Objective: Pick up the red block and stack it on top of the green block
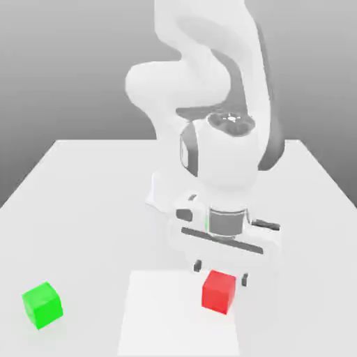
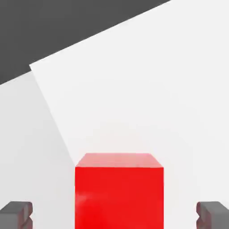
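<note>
Hanging over the table (image 1: pixel 84 195), my pincer (image 1: pixel 219 273) points down with its jaws fully apart and holds nothing. Red block (image 1: pixel 219 291) sits on the white sheet (image 1: pixel 160 321), between my fingertips (image 2: pixel 17 214) with a clear gap on each side. Green block (image 1: pixel 42 305) rests well apart, toward the exterior view's left.

The arm (image 1: pixel 209 77) was glossy white with rounded, bulbous links and a dark grey panel down its side. A grey metallic ring sat above the white hand bar, and the gripper (image 1: pixel 220 273) carried short dark grey fingertips (image 2: pixel 18 214)
</note>
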Robot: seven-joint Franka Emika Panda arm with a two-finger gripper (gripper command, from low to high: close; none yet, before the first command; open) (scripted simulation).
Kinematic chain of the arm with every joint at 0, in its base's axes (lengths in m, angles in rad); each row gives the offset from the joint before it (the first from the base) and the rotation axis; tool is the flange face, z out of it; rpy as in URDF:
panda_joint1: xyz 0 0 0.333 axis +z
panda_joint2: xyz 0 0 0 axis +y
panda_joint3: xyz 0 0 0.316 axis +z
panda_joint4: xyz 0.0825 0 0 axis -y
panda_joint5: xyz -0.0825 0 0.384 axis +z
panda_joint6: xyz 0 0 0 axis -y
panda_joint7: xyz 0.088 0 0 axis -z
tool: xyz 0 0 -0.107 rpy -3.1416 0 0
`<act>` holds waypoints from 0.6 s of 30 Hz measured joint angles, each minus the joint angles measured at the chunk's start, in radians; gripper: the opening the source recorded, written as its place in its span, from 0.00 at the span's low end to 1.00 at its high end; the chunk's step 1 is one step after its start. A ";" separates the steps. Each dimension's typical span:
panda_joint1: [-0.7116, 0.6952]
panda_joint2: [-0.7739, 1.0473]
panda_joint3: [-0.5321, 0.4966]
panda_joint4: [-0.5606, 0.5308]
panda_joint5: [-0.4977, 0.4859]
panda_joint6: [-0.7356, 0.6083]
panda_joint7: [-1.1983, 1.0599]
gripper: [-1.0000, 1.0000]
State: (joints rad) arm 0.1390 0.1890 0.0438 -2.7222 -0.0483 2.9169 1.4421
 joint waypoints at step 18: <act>0.003 -0.116 0.005 -0.018 0.030 -0.098 -0.020 0.00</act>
State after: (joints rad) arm 0.1418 0.0728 0.0487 -2.7406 -0.0181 2.8187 1.4220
